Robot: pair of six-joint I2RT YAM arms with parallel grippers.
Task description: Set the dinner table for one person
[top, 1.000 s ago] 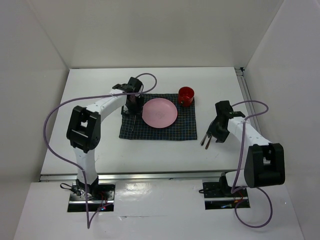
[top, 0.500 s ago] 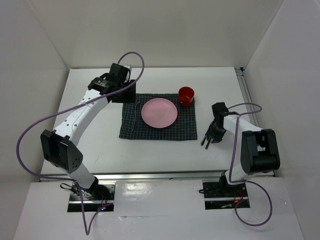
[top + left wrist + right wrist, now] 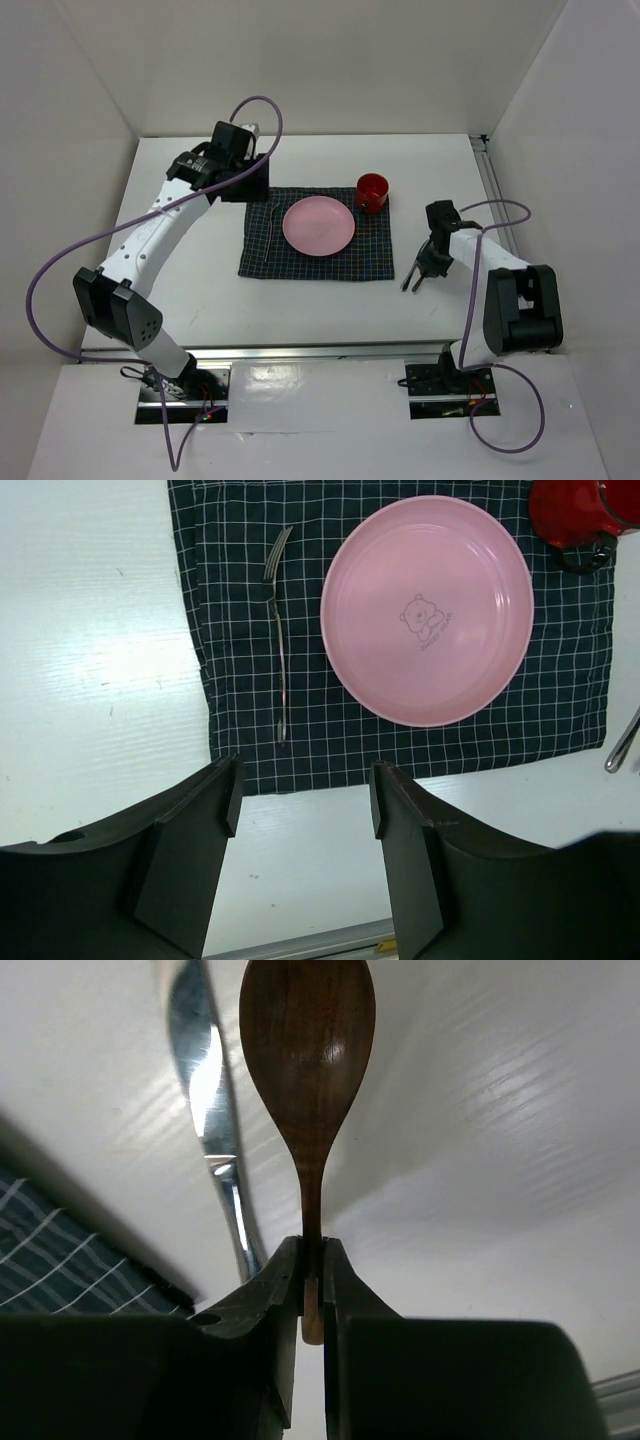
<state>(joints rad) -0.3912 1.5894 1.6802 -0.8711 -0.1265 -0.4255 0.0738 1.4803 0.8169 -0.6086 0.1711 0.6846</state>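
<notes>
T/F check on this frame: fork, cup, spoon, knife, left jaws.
1. The fork lies on the mat, beside the pink plate. True.
2. The red cup stands on the plate. False: it is at the mat's corner, off the plate.
3. The right gripper has its jaws shut on the wooden spoon. True.
4. The left gripper holds the fork. False: its jaws are open and empty.
5. The knife lies on the mat. False: it is on the bare table.

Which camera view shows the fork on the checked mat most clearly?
The left wrist view: the fork lies whole and sharp on the mat, beside the pink plate, tines visible. The top external view shows the fork only as a thin faint line. The right wrist view does not show it.
</notes>
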